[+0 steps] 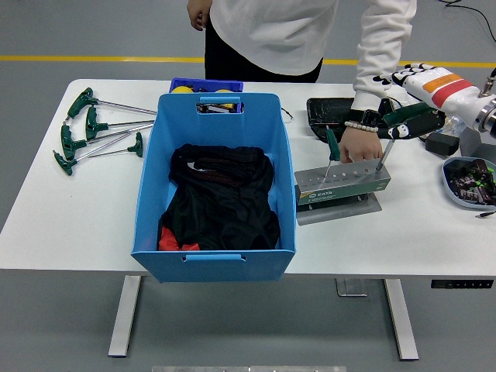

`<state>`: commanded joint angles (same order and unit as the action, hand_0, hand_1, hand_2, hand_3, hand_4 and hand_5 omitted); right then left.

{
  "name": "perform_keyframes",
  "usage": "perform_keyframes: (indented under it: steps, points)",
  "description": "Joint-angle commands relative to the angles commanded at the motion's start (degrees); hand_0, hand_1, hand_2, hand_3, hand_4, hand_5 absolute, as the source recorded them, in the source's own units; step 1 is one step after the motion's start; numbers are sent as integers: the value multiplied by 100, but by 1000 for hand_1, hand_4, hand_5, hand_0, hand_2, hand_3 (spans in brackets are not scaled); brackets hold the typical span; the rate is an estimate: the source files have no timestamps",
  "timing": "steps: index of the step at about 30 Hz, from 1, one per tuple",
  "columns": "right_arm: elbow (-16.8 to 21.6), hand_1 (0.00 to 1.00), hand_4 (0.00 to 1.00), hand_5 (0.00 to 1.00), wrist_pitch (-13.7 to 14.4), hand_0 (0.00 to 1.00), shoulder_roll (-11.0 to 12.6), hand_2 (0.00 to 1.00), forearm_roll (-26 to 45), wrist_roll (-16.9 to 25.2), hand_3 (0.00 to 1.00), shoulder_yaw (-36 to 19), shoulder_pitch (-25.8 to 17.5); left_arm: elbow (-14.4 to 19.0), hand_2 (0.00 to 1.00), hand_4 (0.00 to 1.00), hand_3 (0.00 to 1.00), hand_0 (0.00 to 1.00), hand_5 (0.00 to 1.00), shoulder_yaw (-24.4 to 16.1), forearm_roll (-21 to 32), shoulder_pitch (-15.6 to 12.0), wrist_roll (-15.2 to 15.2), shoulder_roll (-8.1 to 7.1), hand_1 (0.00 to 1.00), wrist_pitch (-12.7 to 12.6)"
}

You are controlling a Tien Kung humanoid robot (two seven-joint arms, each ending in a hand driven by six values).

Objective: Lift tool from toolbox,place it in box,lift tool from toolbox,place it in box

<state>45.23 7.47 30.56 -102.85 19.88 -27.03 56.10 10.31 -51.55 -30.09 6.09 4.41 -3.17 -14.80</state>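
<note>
The grey tool holder [341, 186] stands right of the blue box [213, 182]. Two green T-handle tools stand in it: one near the middle [332, 146] and one at its right end [397, 116]. My right hand [407, 105], white-gloved with black fingertips, has reached the right tool's handle. The thumb is under the handle and the fingers [391, 77] are stretched out above it, not closed. A person's hand [360, 143] rests on the holder's top. The box holds black cloth [221, 198]. My left hand is out of view.
Several green T-handle wrenches [93, 128] lie at the table's left. A black tray [335, 114] lies behind the holder, a small blue bin [205, 85] behind the box, and a grey bowl of parts [469, 182] at the right edge. The person stands at the far side.
</note>
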Motion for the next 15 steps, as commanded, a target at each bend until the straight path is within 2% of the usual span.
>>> perform_keyframes:
  steps: [3,4,9,10,15]
  points:
    - [-220,787,998,598,2,968,-98,711,39,20,823,260,152,0,799,729,774,745,612,4,-3,7,-2,-2,728,0]
    - [-264,690,998,590,1,806,-118,622,47,23,741,312,182,0,800,731,774,745,612,6,-1,10,-3,-2,728,0]
    - [-518,690,998,590,-24,806,-232,622,121,26,741,518,304,0,800,731,774,745,612,32,28,19,-10,-1,728,-1]
    - [-568,602,998,603,-33,655,-251,550,151,25,685,544,320,0,800,733,773,745,613,39,37,22,-11,0,728,-2]
    - [-798,602,998,603,-78,655,-318,550,298,20,685,618,351,0,800,733,773,745,613,71,70,35,-22,0,728,-2]
